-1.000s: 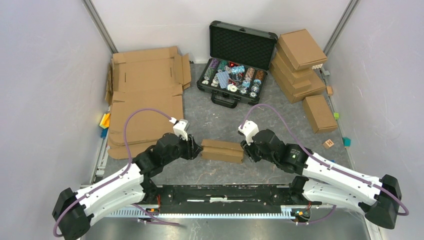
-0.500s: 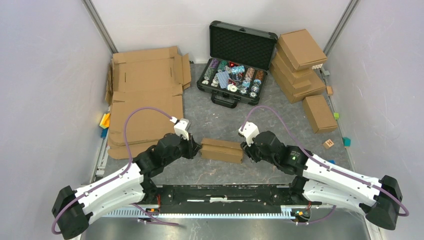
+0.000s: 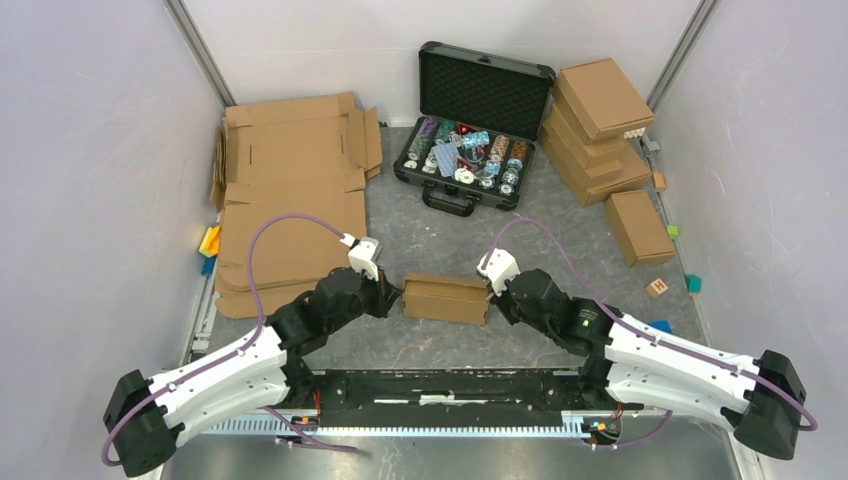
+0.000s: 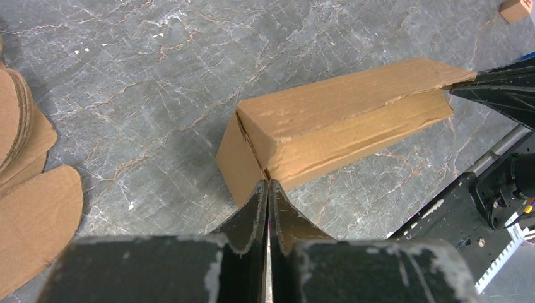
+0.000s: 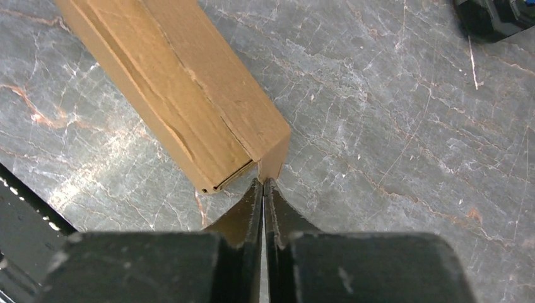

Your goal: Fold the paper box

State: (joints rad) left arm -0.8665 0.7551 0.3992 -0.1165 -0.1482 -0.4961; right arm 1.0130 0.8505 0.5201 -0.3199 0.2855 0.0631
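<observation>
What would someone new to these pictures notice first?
The small brown cardboard box lies at the centre, the left gripper and the right gripper shut at its two ends. Behind it an open black case holds colourful chips, with large flat cardboard sheets to its left.

Bright, even overhead light, no hard glare. Top view: sharp thru-out, only soft faint shadow under the paper box [image 3: 444, 298]. Wide-angle lens, so frame posts [image 3: 200, 50] lean outward at the edges. Wrist views: counter [image 4: 126, 76] veins crisp, box edges crisp. Left hand [image 4: 266, 189] and right hand [image 5: 262, 189] go soft, out of focus twd bottom edge. Pale sheen on counter, lower left of right wrist view.
</observation>
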